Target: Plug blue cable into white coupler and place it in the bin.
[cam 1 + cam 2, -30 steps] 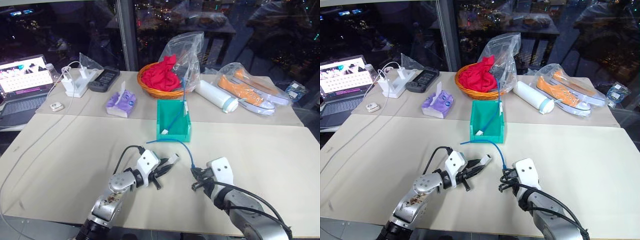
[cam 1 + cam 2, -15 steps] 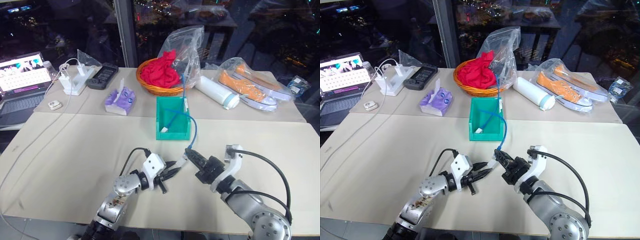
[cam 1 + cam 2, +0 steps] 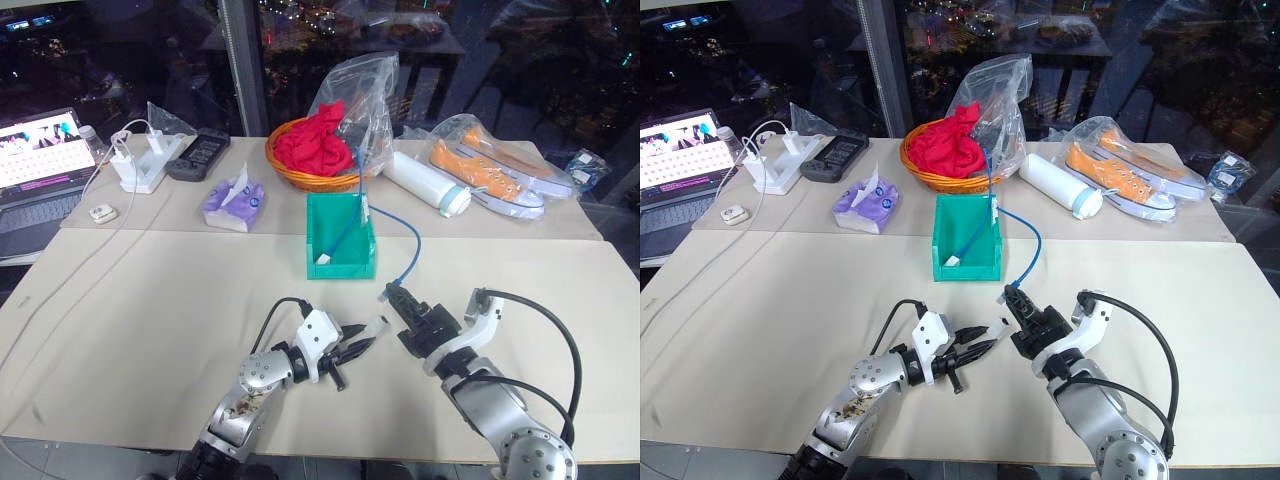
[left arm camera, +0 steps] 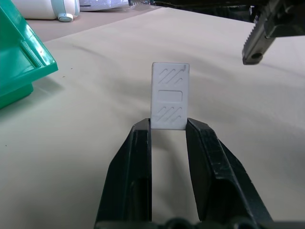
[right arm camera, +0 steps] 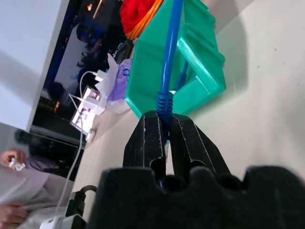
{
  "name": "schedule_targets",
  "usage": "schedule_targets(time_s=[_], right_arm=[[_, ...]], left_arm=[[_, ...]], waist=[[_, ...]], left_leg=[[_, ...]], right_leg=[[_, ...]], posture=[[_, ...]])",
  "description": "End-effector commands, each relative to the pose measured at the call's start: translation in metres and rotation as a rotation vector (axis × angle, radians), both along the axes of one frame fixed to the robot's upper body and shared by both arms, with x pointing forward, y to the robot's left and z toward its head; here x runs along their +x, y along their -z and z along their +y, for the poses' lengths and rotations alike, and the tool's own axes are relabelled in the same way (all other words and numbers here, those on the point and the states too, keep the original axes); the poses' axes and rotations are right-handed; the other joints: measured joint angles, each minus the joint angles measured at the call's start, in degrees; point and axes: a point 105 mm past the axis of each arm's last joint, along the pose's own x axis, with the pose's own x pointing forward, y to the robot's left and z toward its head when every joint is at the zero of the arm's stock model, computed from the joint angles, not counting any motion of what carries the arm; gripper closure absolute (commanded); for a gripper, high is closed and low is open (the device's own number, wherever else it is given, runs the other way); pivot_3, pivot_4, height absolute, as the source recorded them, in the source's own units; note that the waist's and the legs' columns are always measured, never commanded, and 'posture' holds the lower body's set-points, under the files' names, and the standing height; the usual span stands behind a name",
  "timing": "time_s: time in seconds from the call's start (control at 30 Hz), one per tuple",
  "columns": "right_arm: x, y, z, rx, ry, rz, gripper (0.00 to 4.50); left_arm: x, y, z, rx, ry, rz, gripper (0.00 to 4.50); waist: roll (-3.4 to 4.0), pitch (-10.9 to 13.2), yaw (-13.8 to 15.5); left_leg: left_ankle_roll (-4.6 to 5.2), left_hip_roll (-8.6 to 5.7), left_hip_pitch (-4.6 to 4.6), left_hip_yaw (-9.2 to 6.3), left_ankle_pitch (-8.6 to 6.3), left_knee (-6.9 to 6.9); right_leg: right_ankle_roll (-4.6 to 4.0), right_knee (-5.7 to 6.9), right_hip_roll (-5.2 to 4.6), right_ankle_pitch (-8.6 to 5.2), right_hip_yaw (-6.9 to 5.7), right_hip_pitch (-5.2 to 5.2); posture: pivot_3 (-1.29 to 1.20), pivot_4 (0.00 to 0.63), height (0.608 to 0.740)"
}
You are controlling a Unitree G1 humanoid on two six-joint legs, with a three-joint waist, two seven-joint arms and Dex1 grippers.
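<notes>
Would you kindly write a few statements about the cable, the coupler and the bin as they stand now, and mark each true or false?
1. The left gripper holds the white coupler. True.
2. The blue cable is already plugged into the coupler. False: the plug end is clamped in the right gripper, apart from the coupler.
3. The cable's other end lies in the bin. True.
4. The bin stands on the orange basket. False: it stands on the table, in front of the basket.
</notes>
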Motion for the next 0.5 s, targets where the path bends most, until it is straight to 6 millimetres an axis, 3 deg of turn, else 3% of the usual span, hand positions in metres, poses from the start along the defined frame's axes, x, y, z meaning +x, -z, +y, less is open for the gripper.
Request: schedule_targets(time_s=[0.03,0.5], right_arm=[[-0.001,-0.011,-0.004,0.055,0.019,-0.041,4.5],[-0.007,0.006,-0.018,-0.003,0.118,-0.054,4.5]], left_arm=[[0.001,-0.008,-0.001,-0.019,-0.001,-0.037,3.91],[0.005,-0.014,-0.003,-0.056,-0.014,-0.054,3.91]], waist=[[0.0,0.0,0.05],[0.01,0.0,0.11]], left_leg=[[0.02,0.0,0.0,0.0,-0.01,0.03],[0.16,-0.01,0.08,0.0,-0.08,0.21]], right_leg=[[0.0,0.08,0.0,0.0,0.0,0.0],[-0.01,0.33,0.02,0.0,0.03,0.03]], posture=[[0.0,0.15,0.722],[0.0,0.15,0.722]])
